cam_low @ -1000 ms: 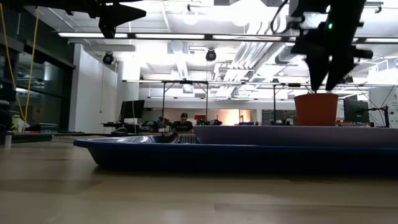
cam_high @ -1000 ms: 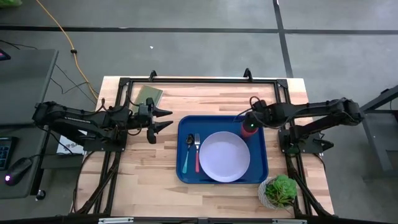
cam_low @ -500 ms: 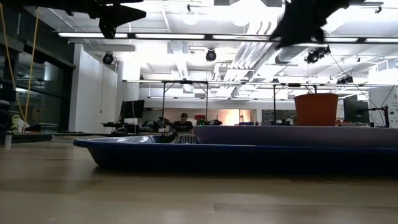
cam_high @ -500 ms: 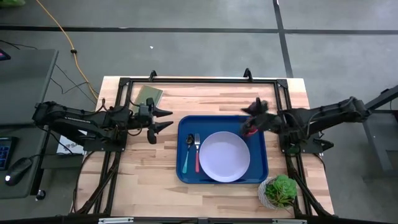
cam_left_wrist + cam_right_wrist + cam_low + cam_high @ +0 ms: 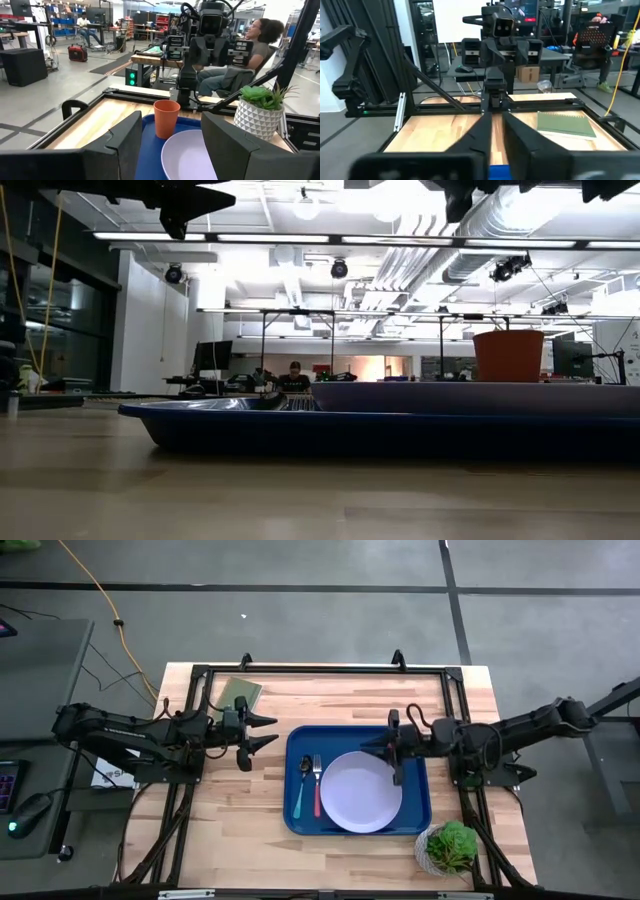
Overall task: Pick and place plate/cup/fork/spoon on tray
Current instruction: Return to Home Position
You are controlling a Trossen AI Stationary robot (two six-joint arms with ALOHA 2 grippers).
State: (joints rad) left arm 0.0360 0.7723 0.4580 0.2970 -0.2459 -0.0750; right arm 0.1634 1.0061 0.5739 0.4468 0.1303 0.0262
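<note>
Cup [image 5: 166,118] upright on tray [image 5: 300,821] w/ plate [image 5: 358,795]; left pincer part open, right nearly shut, both empty (right [image 5: 385,757] above tray).

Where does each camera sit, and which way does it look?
High: above the table, looking straight down on the tray; left claw and right claw show.
Low: at tabletop height, looking level past the tray into the room; arm bits at top.
Left wrist: on the left arm, looking past its open claw at the cup and plate.
Right wrist: on the right arm, looking past its claw across the table.
Each wrist view shows the other arm.
</note>
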